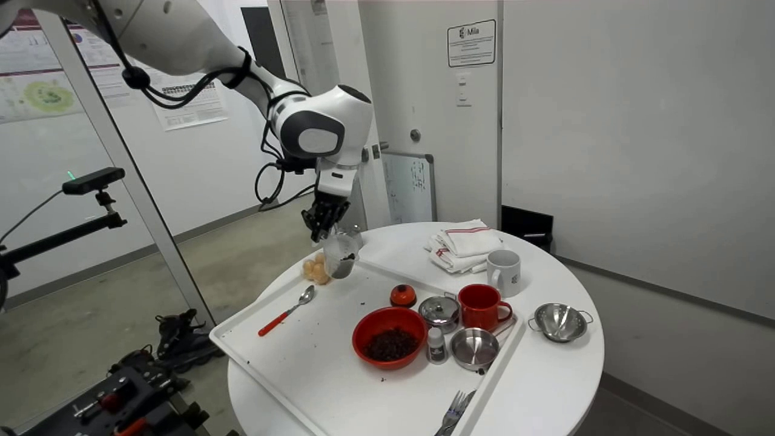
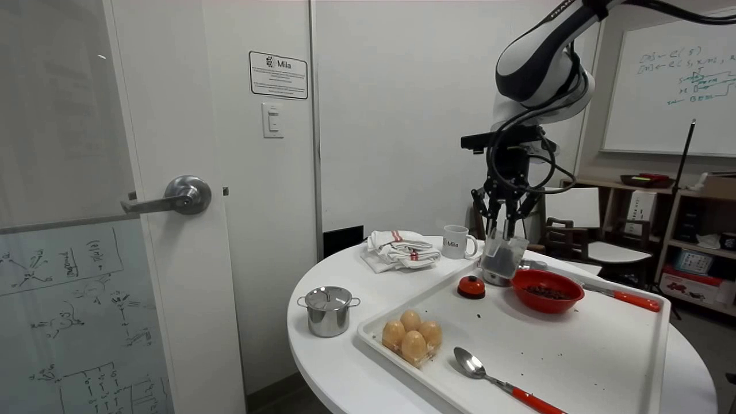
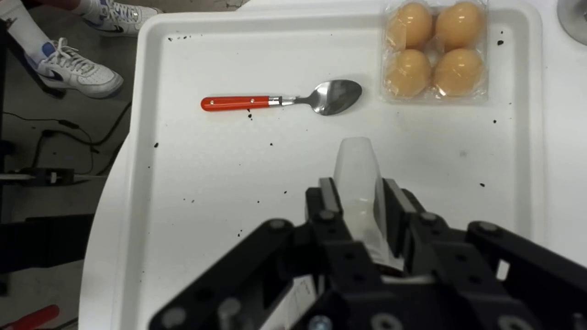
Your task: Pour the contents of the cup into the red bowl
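Note:
The cup is translucent grey plastic without a handle, seen in both exterior views and in the wrist view. My gripper is shut on it; the cup's wall is squeezed between the fingers. The cup hangs above the tray, roughly upright with a slight tilt. A dark patch shows in its lower part. The red bowl stands on the tray, apart from the cup, with dark bits inside. The bowl is out of the wrist view.
The white tray bears packed eggs, a red-handled spoon, an orange-red service bell, a lidded metal pot, a shaker, a metal pan and a red mug. Scattered dark crumbs lie on it.

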